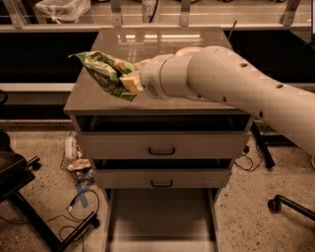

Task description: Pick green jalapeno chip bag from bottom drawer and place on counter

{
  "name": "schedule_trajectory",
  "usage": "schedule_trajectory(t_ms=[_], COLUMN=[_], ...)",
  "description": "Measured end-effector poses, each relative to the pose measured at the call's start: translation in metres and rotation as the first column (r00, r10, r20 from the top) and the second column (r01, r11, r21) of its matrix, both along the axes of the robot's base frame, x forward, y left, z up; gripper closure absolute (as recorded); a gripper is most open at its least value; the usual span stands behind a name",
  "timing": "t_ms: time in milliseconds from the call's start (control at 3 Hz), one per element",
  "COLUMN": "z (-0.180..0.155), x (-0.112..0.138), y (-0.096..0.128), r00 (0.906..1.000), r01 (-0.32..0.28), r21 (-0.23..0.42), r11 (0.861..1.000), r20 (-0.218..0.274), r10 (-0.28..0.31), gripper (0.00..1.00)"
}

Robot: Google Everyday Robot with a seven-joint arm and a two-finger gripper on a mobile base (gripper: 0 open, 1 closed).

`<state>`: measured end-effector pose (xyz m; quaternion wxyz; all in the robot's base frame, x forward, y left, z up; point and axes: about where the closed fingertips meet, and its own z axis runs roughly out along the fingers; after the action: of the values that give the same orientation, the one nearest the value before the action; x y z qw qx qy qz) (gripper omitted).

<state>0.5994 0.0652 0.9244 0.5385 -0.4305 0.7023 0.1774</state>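
My gripper (pixel 127 78) is shut on the green jalapeno chip bag (pixel 102 72), a crinkled green foil bag with pale patches. It holds the bag in the air over the left front part of the counter (pixel 152 51). My white arm reaches in from the right across the counter and hides the white bowl. The bottom drawer (pixel 161 216) is pulled out below, a long plain grey tray with nothing showing in it.
Two upper drawers with black handles (pixel 161 151) sit slightly ajar. A bottle and cables (pixel 74 162) lie on the floor at the left, beside a black chair base (pixel 29 206). A chair caster (pixel 288 204) stands at the right. A shelf with a plastic bag (pixel 61 7) runs behind.
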Motion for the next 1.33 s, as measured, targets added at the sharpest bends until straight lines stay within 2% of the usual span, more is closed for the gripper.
schedule_trajectory(t_ms=[333, 667, 1000, 1333], z=[-0.005, -0.015, -0.023, -0.033], x=[0.033, 0.066, 0.087, 0.092], y=[0.01, 0.025, 0.038, 0.052], r00=[0.9971, 0.9892, 0.9765, 0.9649], r01=[0.001, 0.031, 0.074, 0.105], r21=[-0.011, -0.045, -0.067, -0.058], r11=[1.0, 0.999, 0.995, 0.993], r20=[0.076, 0.145, 0.207, 0.248], r10=[0.0, -0.025, -0.059, -0.088], gripper=[1.0, 1.0, 1.0, 1.0])
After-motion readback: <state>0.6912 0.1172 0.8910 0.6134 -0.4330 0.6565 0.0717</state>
